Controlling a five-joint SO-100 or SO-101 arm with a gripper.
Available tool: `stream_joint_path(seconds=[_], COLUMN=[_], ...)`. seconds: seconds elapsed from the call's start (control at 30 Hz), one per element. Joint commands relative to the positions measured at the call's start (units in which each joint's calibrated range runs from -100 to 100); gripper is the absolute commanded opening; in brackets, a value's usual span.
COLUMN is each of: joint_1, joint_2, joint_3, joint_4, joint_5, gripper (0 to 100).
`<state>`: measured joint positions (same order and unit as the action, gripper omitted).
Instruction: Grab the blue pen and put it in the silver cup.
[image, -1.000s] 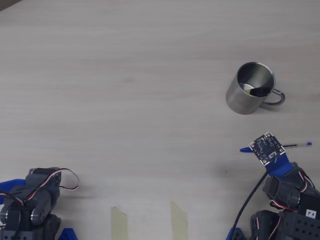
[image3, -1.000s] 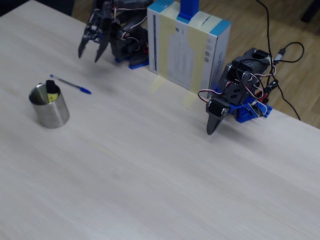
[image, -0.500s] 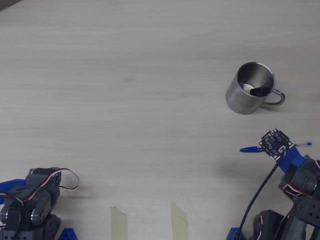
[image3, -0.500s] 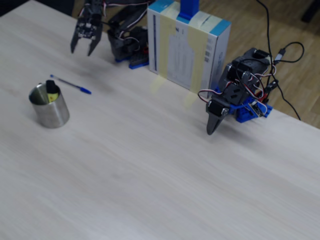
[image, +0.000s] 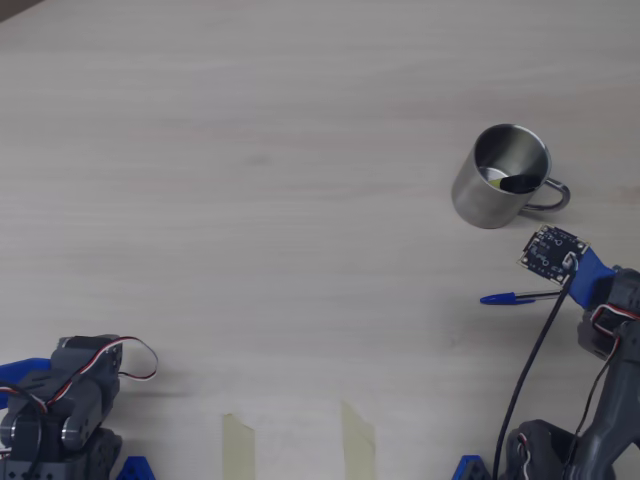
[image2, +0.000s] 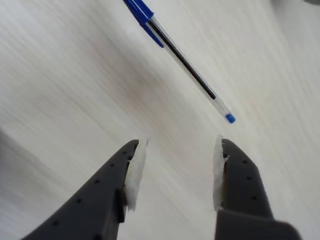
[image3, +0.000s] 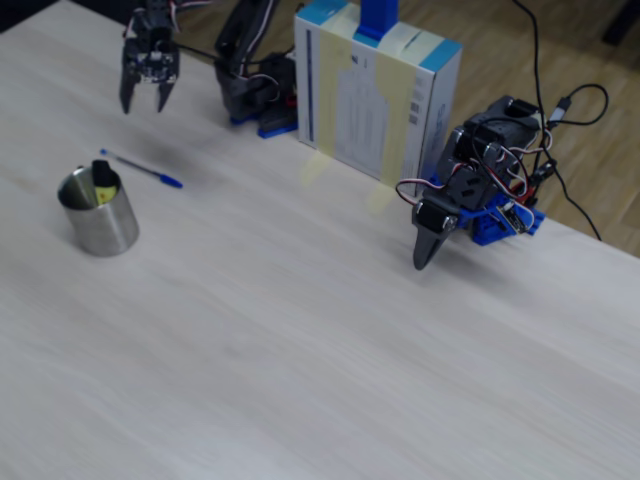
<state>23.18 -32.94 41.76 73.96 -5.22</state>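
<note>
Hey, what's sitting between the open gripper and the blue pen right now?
Nothing: in the wrist view only bare table lies between the gripper and the blue pen.

Top-down overhead, close downward wrist, high oblique fixed view across table.

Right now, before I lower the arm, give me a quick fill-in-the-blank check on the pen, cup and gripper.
1. The blue pen lies flat on the ____, not in the silver cup.
2. The gripper has its jaws ____, and nothing is between them.
3. In the overhead view the cup stands ____, its opening facing up.

Missing words: table; open; upright
</note>
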Motion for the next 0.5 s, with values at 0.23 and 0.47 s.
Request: stream_joint_path(seconds=[0.23, 0.47], joint_1=[-0.19, -0.46], joint_2=[10.65, 15.88], joint_3=[-10.17, -14.24], joint_4=[-0.51, -0.51], joint_5=[7.96, 11.05], gripper=[22, 22])
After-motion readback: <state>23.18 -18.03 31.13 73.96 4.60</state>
